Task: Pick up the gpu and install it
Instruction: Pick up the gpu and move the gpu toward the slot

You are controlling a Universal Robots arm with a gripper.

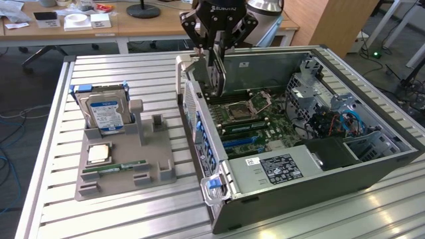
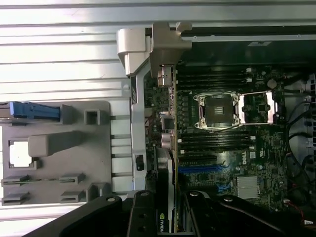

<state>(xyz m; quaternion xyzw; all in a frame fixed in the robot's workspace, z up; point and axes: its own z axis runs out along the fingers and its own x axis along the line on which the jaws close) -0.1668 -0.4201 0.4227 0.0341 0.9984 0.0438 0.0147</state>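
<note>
While the tool [image 1: 214, 47] hangs over the rear corner of the open computer case [image 1: 319, 189], its two dark fingers [image 2: 143, 215] are clamped on the near end of the gpu [image 1: 215, 74], one on each flat face. In the exterior view the card is held level, on edge. Its long axis runs level from the tool towards the far side of the case, and it shows as a narrow dark strip much taller than it is wide.

In the wrist view the gpu [image 2: 165, 187] is seen edge-on as a thin line leading away from the tool [image 2: 168, 217] between the fingers. A green logo sits on its edge close to the grip, and a pale metal piece sits at its far end. That end points level towards the case's far side wall. It lies just inside the case's rear wall and beside the CPU socket [image 1: 242, 107], towards the exterior view's left of it. Whether it touches the board cannot be told.

The card lies crosswise to the blue expansion slots [image 2: 197, 169] and is not seated in any of them.

On the slatted metal surface [image 1: 119, 69], on the exterior view's left of the case, a grey fixture [image 1: 126, 174] holds an upright hard drive [image 1: 105, 112], and a RAM stick [image 1: 116, 168] lies flat on it.
</note>
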